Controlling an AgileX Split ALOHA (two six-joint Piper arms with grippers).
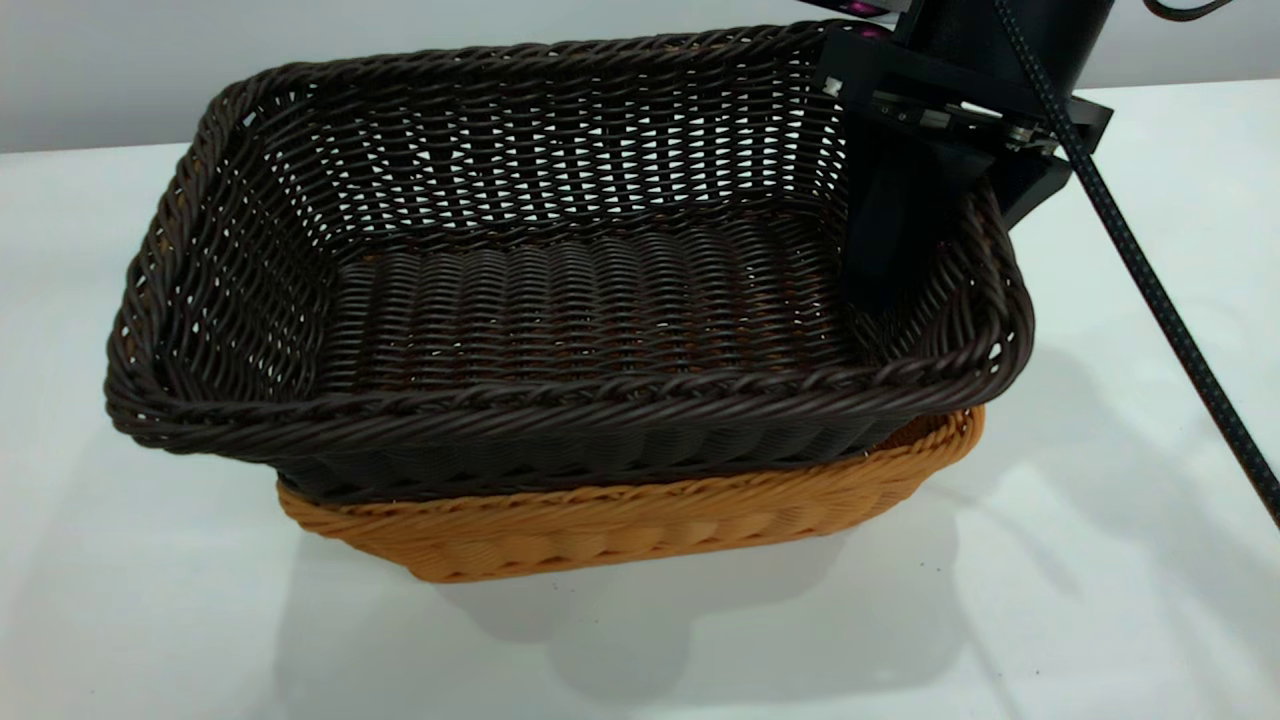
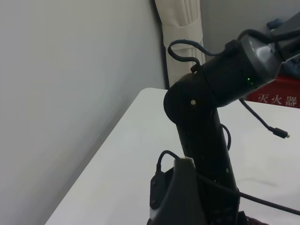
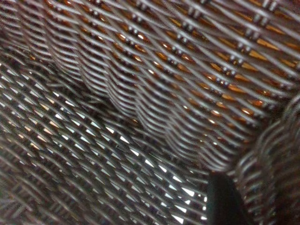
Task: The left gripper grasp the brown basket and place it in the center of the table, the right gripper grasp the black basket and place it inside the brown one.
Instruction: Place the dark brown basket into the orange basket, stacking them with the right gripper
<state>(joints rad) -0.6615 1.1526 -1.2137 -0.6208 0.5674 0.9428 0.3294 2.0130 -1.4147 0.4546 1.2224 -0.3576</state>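
White table (image 1: 1100, 560): right gripper (image 1: 905, 250) straddles black basket's (image 1: 560, 300) end wall.

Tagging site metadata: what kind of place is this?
Probably an indoor lab or test room: plain white table, bare grey wall, a curtain, and a red box with Chinese characters.

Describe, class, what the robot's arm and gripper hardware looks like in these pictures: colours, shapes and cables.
The right gripper is matt black, with flat, slab-like jaws under a boxy black bracket holding silver metal parts; a braided black cable trails from it. The left wrist view shows a rounded black arm with a green light and thin black cables.
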